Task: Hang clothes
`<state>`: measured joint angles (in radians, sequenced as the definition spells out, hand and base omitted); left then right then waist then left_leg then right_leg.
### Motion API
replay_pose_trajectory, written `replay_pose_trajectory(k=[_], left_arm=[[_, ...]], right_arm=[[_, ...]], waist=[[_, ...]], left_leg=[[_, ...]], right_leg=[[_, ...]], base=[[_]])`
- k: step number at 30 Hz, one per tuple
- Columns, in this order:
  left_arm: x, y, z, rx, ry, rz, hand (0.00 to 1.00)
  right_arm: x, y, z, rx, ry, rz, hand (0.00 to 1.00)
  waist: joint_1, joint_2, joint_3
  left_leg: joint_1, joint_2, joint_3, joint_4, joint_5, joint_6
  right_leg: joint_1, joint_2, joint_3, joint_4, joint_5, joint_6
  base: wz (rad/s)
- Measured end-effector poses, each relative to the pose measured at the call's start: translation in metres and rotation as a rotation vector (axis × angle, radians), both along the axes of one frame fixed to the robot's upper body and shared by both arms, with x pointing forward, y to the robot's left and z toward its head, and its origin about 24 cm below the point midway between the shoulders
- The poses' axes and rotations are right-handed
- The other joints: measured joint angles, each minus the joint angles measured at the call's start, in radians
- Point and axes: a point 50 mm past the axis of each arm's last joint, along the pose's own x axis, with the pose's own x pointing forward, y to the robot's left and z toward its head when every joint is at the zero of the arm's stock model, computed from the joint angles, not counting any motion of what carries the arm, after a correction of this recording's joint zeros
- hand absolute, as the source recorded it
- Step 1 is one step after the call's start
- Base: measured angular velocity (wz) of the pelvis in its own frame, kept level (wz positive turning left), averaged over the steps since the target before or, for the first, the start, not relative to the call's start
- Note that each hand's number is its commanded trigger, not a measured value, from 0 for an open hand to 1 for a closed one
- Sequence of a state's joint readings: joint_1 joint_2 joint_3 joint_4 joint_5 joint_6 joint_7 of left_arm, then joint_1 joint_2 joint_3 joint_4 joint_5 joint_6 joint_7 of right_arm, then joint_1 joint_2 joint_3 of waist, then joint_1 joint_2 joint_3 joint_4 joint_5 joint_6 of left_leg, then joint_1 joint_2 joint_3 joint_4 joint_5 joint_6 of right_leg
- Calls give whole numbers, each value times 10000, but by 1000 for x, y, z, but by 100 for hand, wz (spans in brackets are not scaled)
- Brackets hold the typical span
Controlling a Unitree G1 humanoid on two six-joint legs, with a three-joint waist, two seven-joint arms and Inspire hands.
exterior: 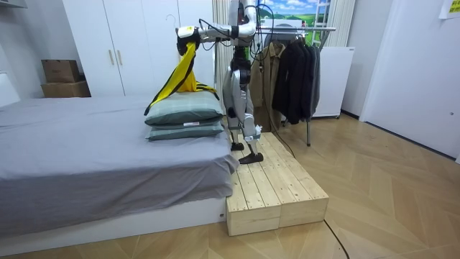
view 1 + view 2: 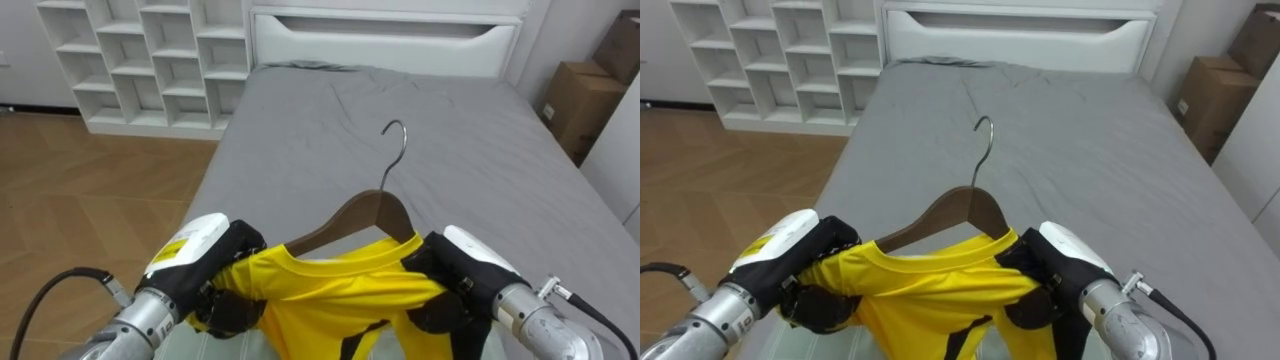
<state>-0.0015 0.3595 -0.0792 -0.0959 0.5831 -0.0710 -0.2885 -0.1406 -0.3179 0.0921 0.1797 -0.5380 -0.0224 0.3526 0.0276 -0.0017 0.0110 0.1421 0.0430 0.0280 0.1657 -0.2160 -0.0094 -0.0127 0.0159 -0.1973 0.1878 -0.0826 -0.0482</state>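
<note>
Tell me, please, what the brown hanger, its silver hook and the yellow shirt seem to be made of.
The brown hanger looks like wood, dark-stained with a smooth sheen. Its silver hook seems thin bent metal wire, glinting. The yellow shirt looks like soft matte fabric, probably knit: it creases and drapes.

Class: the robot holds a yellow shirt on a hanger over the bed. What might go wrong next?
1. The left hand and right hand grip the yellow shirt, and through it only the right hand holds the wooden hanger, which may slip out.
2. The robot stands on a raised wooden platform with the clothes rack behind it: turning may cause a misstep.
</note>
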Motion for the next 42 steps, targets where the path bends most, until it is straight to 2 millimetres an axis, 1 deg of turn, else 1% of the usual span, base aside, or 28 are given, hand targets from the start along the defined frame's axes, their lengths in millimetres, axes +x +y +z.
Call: replay_pose_trajectory(k=[6, 10, 14, 22, 32, 42], left_arm=[[0, -3, -1, -169, 4, -8, 0], [0, -8, -2, -445, 14, -32, 0], [0, -8, -2, -475, 63, -70, 0], [-1, -9, -2, -1134, 379, -280, 0], [-1, -10, -3, -1109, 515, -382, 0], [-2, -10, -4, -1072, 661, -492, 0]], right_arm=[[0, 1, -1, -60, 45, 79, 100], [0, 3, 0, -130, 38, 187, 100], [0, 3, 0, -143, 18, 212, 100], [-1, 4, 0, -230, 16, 303, 100], [-2, 9, -3, -502, 171, 598, 100], [-2, 10, -4, -607, 184, 645, 100]], waist=[[-25, 34, 20], [-21, 37, 18], [-20, 37, 18], [-13, 38, 18], [-25, 95, 40], [-24, 103, 37]], left_leg=[[-8, -11, 16, -15, -1, 0], [-72, -11, 15, -13, 0, 0], [-79, -8, 19, -2, 0, 0], [-65, -8, 49, 2, 0, 0], [-88, -20, 48, 3, -1, 0], [-95, -23, 48, 5, 0, 0]], right_leg=[[-27, 0, 18, 1, -3, 5], [-87, 1, 15, 3, -3, 5], [-93, 2, 13, -2, -4, 5], [-65, -8, 1, -14, -8, 12], [-67, -29, -56, -7, -9, 13], [-67, -40, -75, -8, -11, 17]], base=[[0], [0], [0], [0], [0], [0]])
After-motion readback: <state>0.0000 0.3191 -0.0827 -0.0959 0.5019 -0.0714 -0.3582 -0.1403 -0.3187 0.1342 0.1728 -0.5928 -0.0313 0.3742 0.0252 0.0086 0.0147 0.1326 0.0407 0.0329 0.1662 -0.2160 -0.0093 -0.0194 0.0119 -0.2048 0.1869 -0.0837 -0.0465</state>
